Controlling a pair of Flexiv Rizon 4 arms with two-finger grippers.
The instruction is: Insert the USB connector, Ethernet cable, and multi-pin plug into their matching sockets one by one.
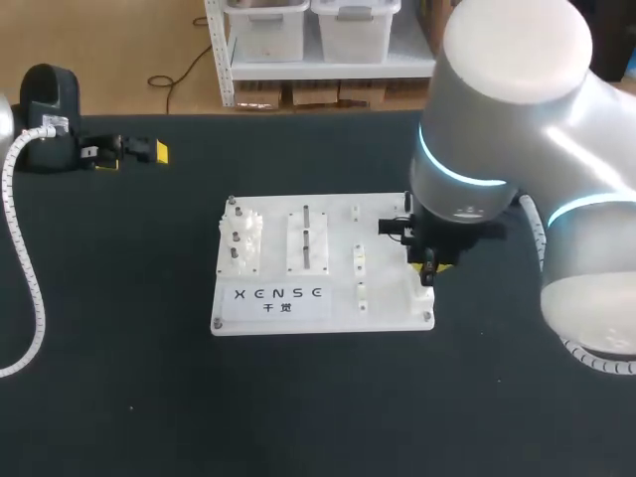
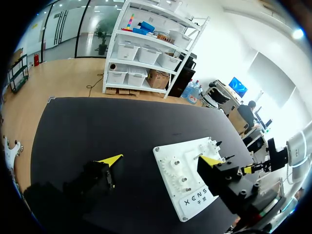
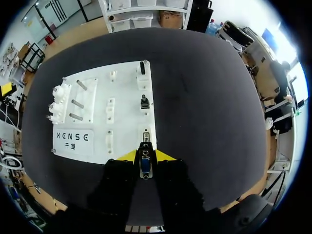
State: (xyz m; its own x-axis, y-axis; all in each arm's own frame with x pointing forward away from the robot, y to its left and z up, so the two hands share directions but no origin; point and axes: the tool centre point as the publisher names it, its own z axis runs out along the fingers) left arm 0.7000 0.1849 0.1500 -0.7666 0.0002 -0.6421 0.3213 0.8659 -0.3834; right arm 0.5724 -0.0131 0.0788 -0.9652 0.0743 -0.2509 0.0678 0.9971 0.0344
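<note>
**A:** Which arm has the work?

**B:** The right one. The right claw (image 3: 146, 157) is clamped on the plug (image 3: 145, 165), one yellow tip on each side. It hangs over the board (image 1: 378, 313) at the board's right edge, near its front right corner.

**A:** And the left?

**B:** The left claw (image 2: 160, 160) has its fingers wide apart and holds nothing. It sits towards the far left corner of the counter (image 1: 119, 397), well apart from the board, so the right arm is much the nearer.

**A:** Where does the target lie from the plug?

**B:** The socket (image 3: 146, 137) is straight ahead of the fingertips and just beyond the plug's nose, the nearest on that edge. Its long side seems to run along the board's right edge, and the plug's body looks lined up with it.

**A:** Touching yet?

**B:** I can't tell, because the plug hides its own front end. I'd say it is not yet seated, as most of its body stands clear of the socket.

**A:** So the next move?

**B:** Probably a straight push along the fingers. Any twist about that axis could jam the pins.
</note>
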